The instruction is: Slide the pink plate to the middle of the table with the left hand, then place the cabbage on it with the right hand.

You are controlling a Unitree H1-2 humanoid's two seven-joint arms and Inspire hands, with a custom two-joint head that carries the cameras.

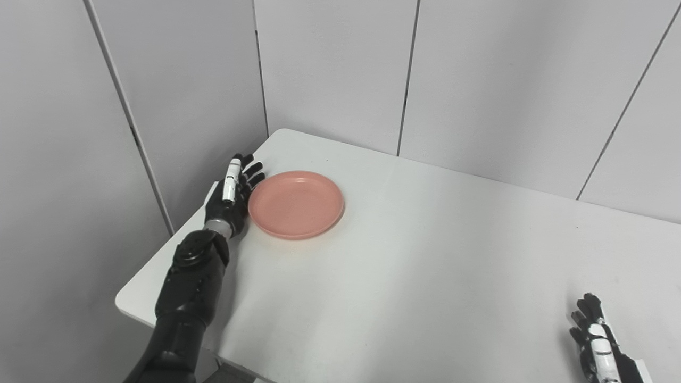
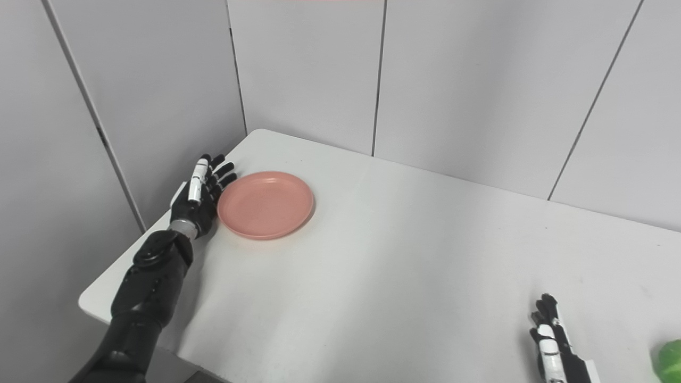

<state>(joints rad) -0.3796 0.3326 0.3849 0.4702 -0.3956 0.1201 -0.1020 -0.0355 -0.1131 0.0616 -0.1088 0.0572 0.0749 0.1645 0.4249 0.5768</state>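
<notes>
Pink plate (image 1: 296,204) lies flat on the white table (image 1: 425,255), toward the table's far left part and well left of its middle, with nothing on it. Grey wall panels (image 1: 330,69) stand behind and to the left of the table. On the left, the black left arm (image 1: 183,298) runs up along the near-left table edge, and the left hand (image 1: 232,195) stands on edge just beside the plate's left rim, fingers spread and extended, holding nothing; whether it touches the rim cannot be told. At the near right, the right hand (image 2: 553,340) rests low over the table, fingers apart, holding nothing. Just right of it, at the picture's edge, shows a sliver of the green cabbage (image 2: 669,360).
</notes>
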